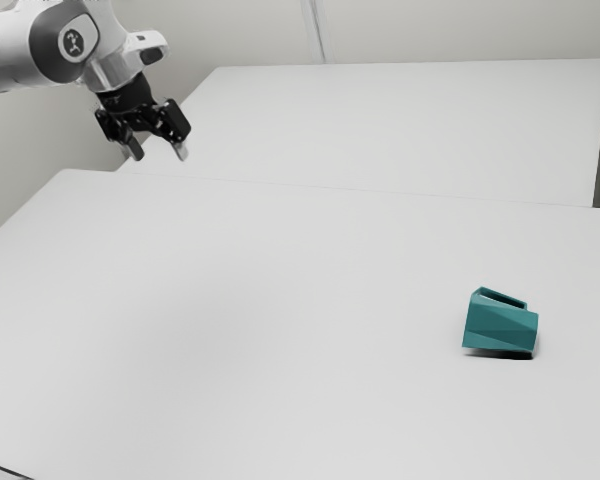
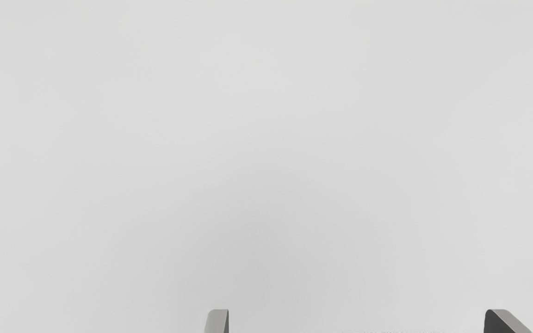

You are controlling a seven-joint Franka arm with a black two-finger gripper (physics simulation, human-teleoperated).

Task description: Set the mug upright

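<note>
My gripper [image 1: 158, 154] hangs at the upper left of the exterior view, raised above the table and far from the mug. In the wrist view the two fingertips of the gripper [image 2: 356, 320] stand wide apart, with bare white surface behind them and nothing between. The teal mug [image 1: 501, 326] lies on its side toward the exterior view's right, its handle on the upper side. A dark shadow runs along its underside.
The white table [image 1: 250, 320] spreads below the arm and around the mug. Behind it, another white surface [image 1: 400, 125] reaches back to pale walls. A dark strip stands at the exterior view's right edge.
</note>
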